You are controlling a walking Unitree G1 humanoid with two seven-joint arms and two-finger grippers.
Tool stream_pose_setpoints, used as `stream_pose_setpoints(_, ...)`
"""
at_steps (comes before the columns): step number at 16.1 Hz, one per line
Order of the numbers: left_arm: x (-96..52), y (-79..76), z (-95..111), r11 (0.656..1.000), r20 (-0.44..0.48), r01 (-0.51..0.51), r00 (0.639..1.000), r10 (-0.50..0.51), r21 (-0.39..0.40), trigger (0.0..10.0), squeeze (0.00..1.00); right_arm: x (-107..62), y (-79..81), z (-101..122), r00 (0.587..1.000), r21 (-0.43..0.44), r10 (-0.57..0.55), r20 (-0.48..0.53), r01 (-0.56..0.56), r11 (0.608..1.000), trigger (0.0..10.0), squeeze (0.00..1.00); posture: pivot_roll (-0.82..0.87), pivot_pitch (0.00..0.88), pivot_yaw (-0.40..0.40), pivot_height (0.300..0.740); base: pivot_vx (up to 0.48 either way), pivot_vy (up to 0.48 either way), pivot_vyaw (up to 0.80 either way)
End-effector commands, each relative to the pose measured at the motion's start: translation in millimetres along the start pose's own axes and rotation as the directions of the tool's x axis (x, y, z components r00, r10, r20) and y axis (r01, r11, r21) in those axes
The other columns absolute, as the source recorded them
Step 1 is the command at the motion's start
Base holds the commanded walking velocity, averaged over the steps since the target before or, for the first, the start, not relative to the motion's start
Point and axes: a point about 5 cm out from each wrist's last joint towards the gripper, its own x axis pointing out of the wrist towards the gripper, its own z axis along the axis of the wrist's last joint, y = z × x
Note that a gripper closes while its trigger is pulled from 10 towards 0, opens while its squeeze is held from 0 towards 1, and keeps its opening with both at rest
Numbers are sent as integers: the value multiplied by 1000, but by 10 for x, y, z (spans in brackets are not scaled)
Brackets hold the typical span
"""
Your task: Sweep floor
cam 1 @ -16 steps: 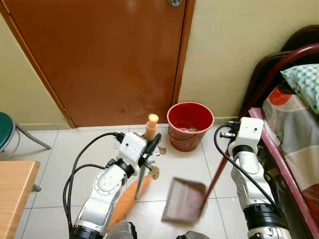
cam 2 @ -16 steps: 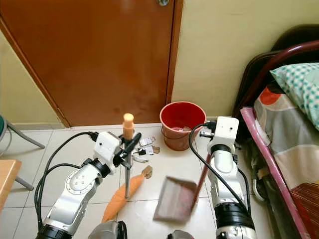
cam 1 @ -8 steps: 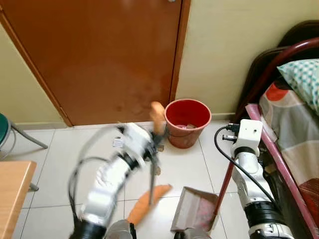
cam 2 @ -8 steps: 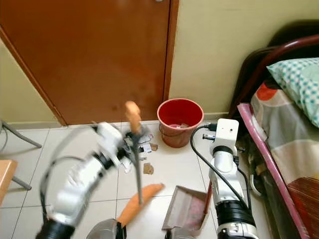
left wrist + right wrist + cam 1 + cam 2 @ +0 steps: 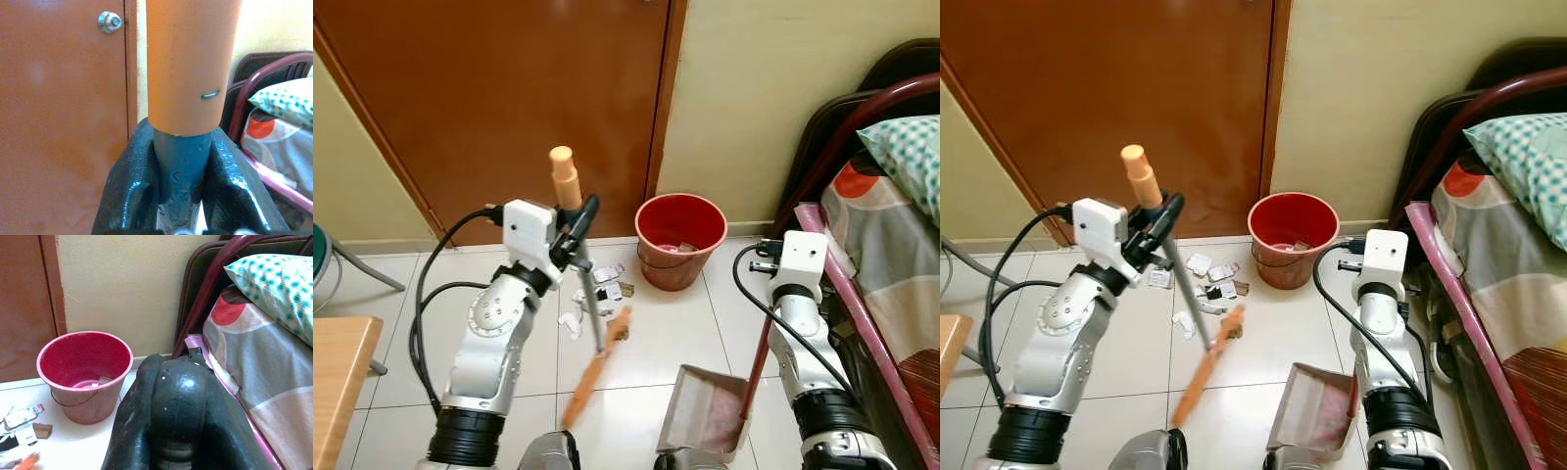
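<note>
My left gripper (image 5: 579, 220) is shut on the grey shaft of a broom (image 5: 590, 311), just below its orange cap (image 5: 193, 63). The broom slants down to its orange head (image 5: 594, 375) on the white tiles. Several paper scraps (image 5: 600, 289) lie on the floor beside the shaft, in front of the door. A red bucket (image 5: 680, 240) with a few scraps inside stands by the wall. My right gripper (image 5: 764, 268) is shut on the top of the dustpan's red handle (image 5: 758, 357). The dustpan (image 5: 703, 421) rests low on the floor, right of the broom head.
A brown door (image 5: 509, 108) closes the back. A bed (image 5: 891, 264) with a dark red frame and a checked pillow runs along the right. A wooden table corner (image 5: 337, 387) and a green stool (image 5: 325, 257) stand at the left.
My left arm has swung up and to the left with the broom, and the broom head now lies nearer the scraps. The dustpan has come down to the floor at the right.
</note>
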Motion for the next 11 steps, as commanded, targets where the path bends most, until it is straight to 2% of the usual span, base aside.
stream_pose_setpoints(1, 37, -7, 143, 1000, 59, 11, 998, -12, 20, 10000, 0, 22, 14, 43, 1000, 6, 1, 14, -1, 1000, 10000, 0, 13, 117, -25, 740, 0, 0, 0)
stream_pose_setpoints(2, 49, 97, 135, 996, 52, -49, 998, 45, 80, 10000, 0, 38, 17, 69, 1000, 11, 2, 20, -2, 1000, 10000, 0, 10, 119, -21, 740, 0, 0, 0)
stream_pose_setpoints(5, 135, 179, 102, 980, 43, -103, 994, 97, 171, 10000, 0, 72, 30, 124, 999, 19, 1, 33, -2, 1000, 10000, 0, 6, 123, -24, 740, 0, 0, 0)
stream_pose_setpoints(6, 206, 194, 130, 971, 69, -124, 991, 112, 205, 10000, 0, 79, 37, 139, 999, 22, 2, 37, -3, 1000, 10000, 0, 2, 123, -26, 740, 0, 0, 0)
stream_pose_setpoints(9, 334, 243, 220, 968, 118, -170, 982, 150, 184, 10000, 0, 59, 35, 113, 999, 25, 3, 34, -3, 1000, 10000, 0, -5, 120, -26, 740, 0, 0, 0)
stream_pose_setpoints(11, 429, 192, 117, 973, 90, -136, 989, 121, 185, 10000, 0, 40, 54, 82, 1000, 27, 5, 26, -6, 1000, 10000, 0, -8, 119, -26, 740, 0, 0, 0)
